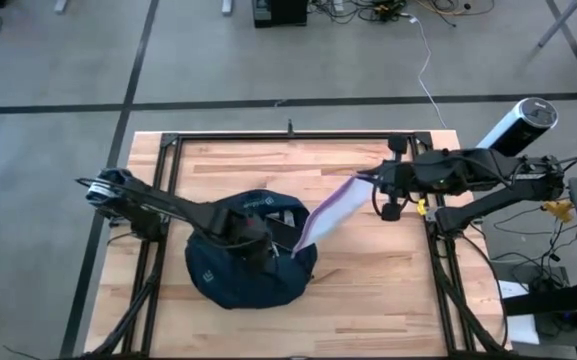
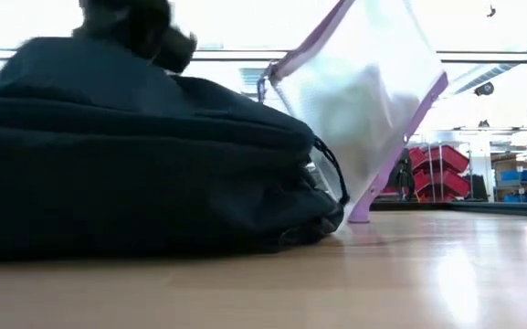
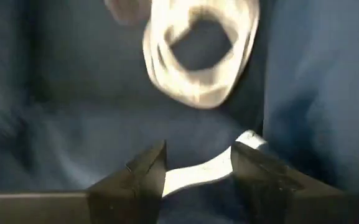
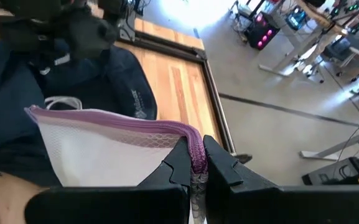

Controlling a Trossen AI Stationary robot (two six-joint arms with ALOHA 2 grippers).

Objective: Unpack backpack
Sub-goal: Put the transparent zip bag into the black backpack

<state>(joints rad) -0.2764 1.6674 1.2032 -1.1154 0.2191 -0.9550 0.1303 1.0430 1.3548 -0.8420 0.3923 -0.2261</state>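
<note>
The dark navy backpack [image 1: 248,255] lies flat on the wooden table, left of centre; it fills the left of the low view [image 2: 135,174]. My left gripper [image 1: 260,235] is down on its top, by the opening, with the fingers on a white strip [image 3: 198,175]. A clear pouch with a purple zip edge [image 1: 323,212] slants from the backpack's opening up to my right gripper [image 1: 368,180], which is shut on it. In the low view the pouch [image 2: 363,110] stands tilted beside the backpack. Its lower corner [image 2: 359,216] is down at table height. My left gripper comes at the backpack from above, and its two fingers [image 3: 148,171] close on the short white strip [image 3: 198,175] on the navy fabric, one at each end. The backpack stays flat on the table under it. My right gripper pinches the pouch's purple zip edge at its upper corner [image 4: 196,152] between both fingers, coming from the table's right side. The pouch is raised at that end and slants down toward the backpack, with its lower end [image 1: 303,240] at the opening.
A white looped cord [image 3: 198,53] lies inside the backpack [image 4: 64,102]. A black frame rail [image 1: 288,138] runs round the table. Bare wood [image 1: 388,290] lies right of and nearer than the backpack. Red bins [image 2: 437,169] stand in the room beyond.
</note>
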